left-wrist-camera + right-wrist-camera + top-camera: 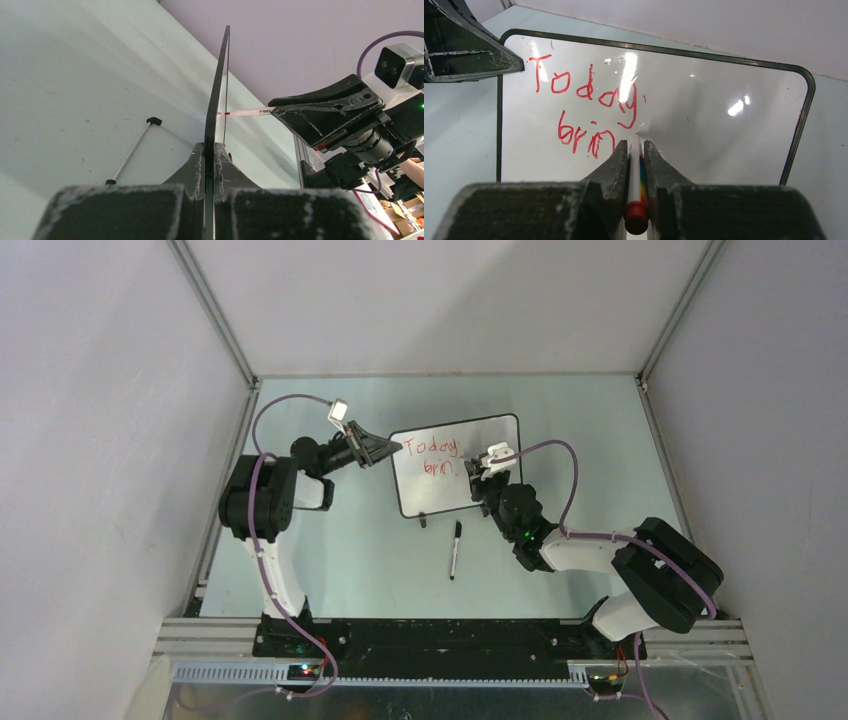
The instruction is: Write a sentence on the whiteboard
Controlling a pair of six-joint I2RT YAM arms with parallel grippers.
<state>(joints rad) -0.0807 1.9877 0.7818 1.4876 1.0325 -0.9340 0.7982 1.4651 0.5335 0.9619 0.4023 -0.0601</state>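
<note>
Top external: I count one whiteboard (432,495) mid-table, long axis left-right, face toward the arm bases | one sentence (589,107), two red lines, "Today" over "brin" | left gripper (392,448) pinching its left edge | right gripper (478,472) pinching one marker (635,170), tip at the face | one black pen (455,548) lying nearer

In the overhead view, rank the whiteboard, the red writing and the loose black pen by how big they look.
1. Whiteboard, largest.
2. Red writing, second.
3. Black pen, smallest in area, though roughly as long as the writing is wide, so on length alone they tie.
</note>
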